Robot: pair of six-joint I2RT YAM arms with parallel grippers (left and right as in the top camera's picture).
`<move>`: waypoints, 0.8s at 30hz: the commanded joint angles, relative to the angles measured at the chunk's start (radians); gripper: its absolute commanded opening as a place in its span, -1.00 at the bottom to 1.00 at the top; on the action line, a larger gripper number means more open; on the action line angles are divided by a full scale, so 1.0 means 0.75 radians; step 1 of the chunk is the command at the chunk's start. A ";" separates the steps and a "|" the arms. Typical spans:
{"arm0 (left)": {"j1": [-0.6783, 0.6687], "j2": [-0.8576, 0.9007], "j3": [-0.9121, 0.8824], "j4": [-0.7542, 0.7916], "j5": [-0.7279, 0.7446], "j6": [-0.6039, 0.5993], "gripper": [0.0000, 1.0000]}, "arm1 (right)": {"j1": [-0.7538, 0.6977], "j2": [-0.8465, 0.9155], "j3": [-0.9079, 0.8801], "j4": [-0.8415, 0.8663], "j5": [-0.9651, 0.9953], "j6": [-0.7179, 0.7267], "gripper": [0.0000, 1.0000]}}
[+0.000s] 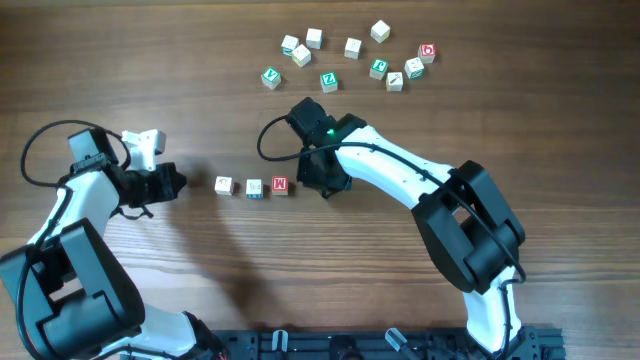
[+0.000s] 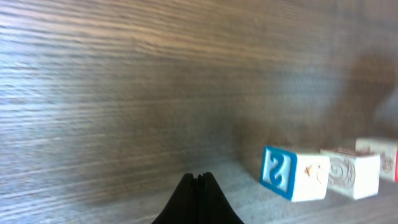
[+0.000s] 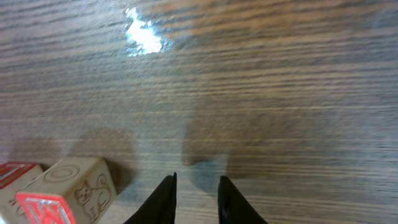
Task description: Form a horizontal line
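Observation:
Three small wooden cubes lie in a left-to-right row on the table: a brown-marked cube [image 1: 223, 185], a blue-marked cube [image 1: 254, 188] and a red "M" cube [image 1: 280, 185]. My left gripper [image 1: 175, 183] is shut and empty, a short way left of the row. In the left wrist view its closed tips [image 2: 198, 178] point past a cube with a blue "S" face [image 2: 292, 173], and two more cubes [image 2: 349, 172] follow behind it. My right gripper [image 1: 325, 185] sits just right of the red cube. Its jaws [image 3: 196, 182] stand slightly open with nothing between them, and the red-faced cube [image 3: 78, 185] is to their left.
Several loose letter cubes are scattered at the back of the table, among them green-lettered ones [image 1: 329, 81] and one with a red round letter [image 1: 427, 52]. The right arm [image 1: 400, 175] stretches across the middle. Black base rails [image 1: 380, 345] line the front edge.

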State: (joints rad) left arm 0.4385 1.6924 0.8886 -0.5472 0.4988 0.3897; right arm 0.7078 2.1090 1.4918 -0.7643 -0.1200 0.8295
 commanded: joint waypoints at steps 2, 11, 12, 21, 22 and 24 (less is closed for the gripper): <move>-0.006 -0.004 -0.011 -0.014 0.117 0.149 -0.92 | 0.002 -0.042 0.003 0.004 -0.066 0.010 -0.55; -0.006 -0.004 -0.011 -0.049 0.127 0.168 -0.92 | 0.002 -0.042 0.003 0.015 -0.103 -0.008 -0.55; -0.007 -0.004 -0.012 -0.060 0.127 0.162 -0.92 | 0.002 -0.042 0.003 0.017 -0.103 -0.024 -0.55; -0.009 -0.004 -0.136 0.037 0.121 0.122 -0.92 | 0.002 -0.042 0.001 0.040 -0.100 -0.023 -0.55; -0.009 -0.004 -0.146 0.065 0.117 0.093 -0.92 | 0.002 -0.042 -0.003 0.046 -0.100 -0.024 -0.54; -0.009 -0.004 -0.159 0.117 0.100 0.044 -0.92 | 0.002 -0.042 -0.017 0.063 -0.096 -0.023 -0.53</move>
State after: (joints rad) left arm 0.4381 1.6924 0.7910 -0.5056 0.5739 0.4793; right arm 0.7078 2.1090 1.4918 -0.7307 -0.1833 0.8246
